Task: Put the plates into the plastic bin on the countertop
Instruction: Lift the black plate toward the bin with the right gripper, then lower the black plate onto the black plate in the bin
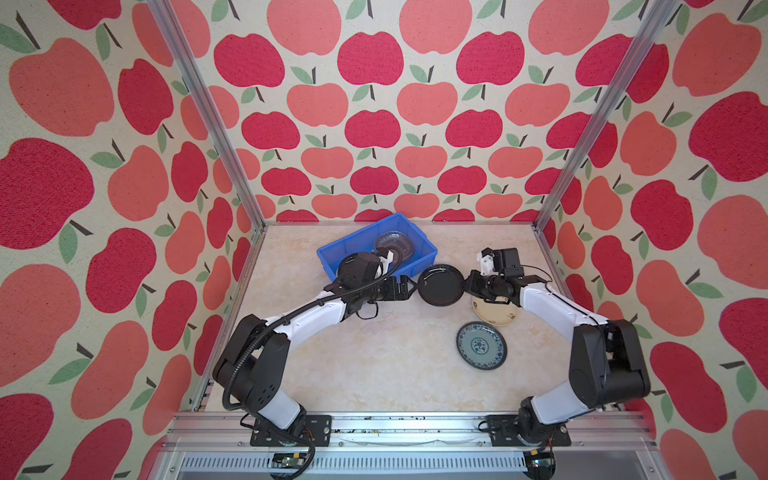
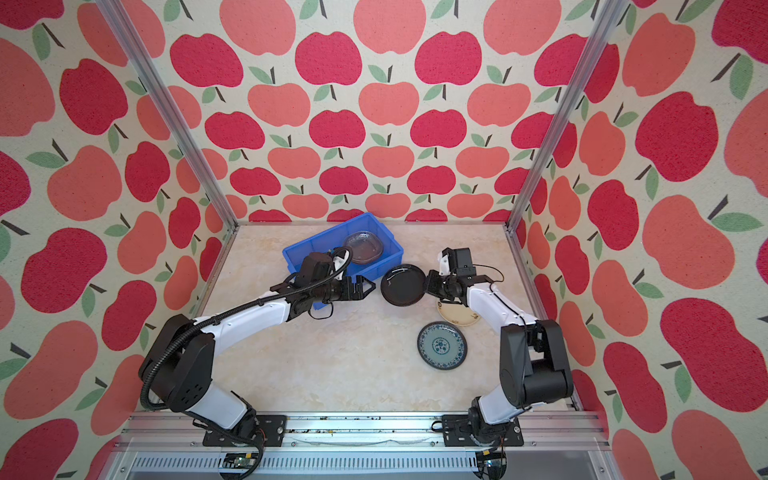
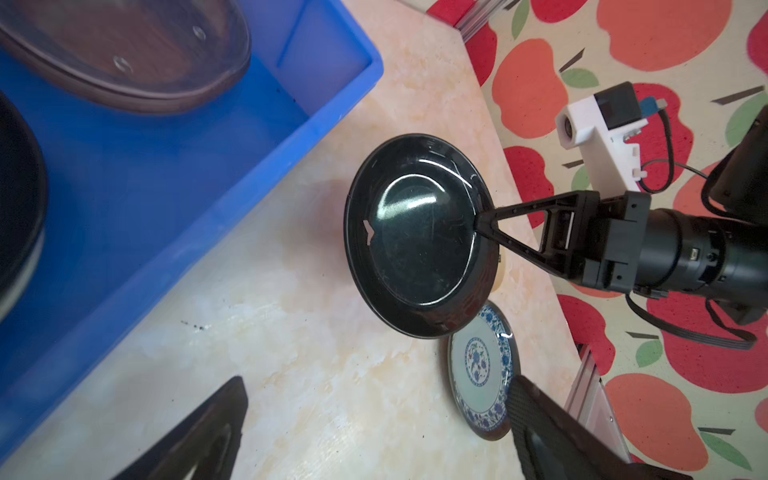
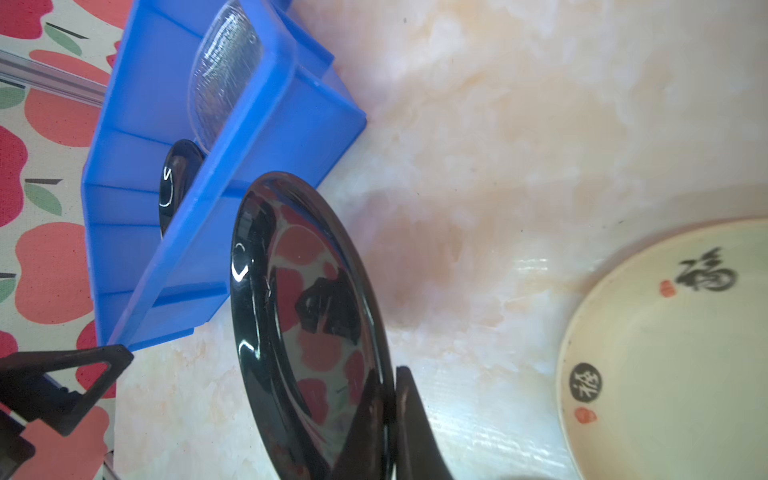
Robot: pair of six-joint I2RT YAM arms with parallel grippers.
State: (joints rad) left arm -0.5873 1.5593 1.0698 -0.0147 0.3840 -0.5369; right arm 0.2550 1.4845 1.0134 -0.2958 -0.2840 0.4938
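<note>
**Plates: black one gripped at the rim beside the bin, two flat on the tabletop**

Right fingers (image 3: 532,204) are clenched on the rim of a glossy black plate (image 1: 440,286), one finger on each face of the rim. The plate faces up and is raised clear of the tabletop (image 1: 374,365). The left wrist view shows a soft shadow beneath it.

Left fingers (image 2: 365,286) are spread wide and hold nothing. Their tips point at the same plate's opposite edge. A top view shows a small gap between tips and rim, with no contact seen.

The blue bin (image 1: 415,262) sits askew near the back wall. Its near corner is just beside the held plate.
- A clear glass plate (image 2: 363,247) lies in the bin's right end.
- A second black plate (image 4: 174,183) lies at the other end. It is visible in the right wrist view and partly hidden under the left wrist in the top left view.

On the tabletop:
- A cream plate (image 4: 665,353) with dark characters lies flat, partly under the right arm and near the held plate.
- A blue-white plate (image 1: 482,345) lies flat nearer the front edge, just beside the cream one. I cannot tell whether their rims touch.
</note>
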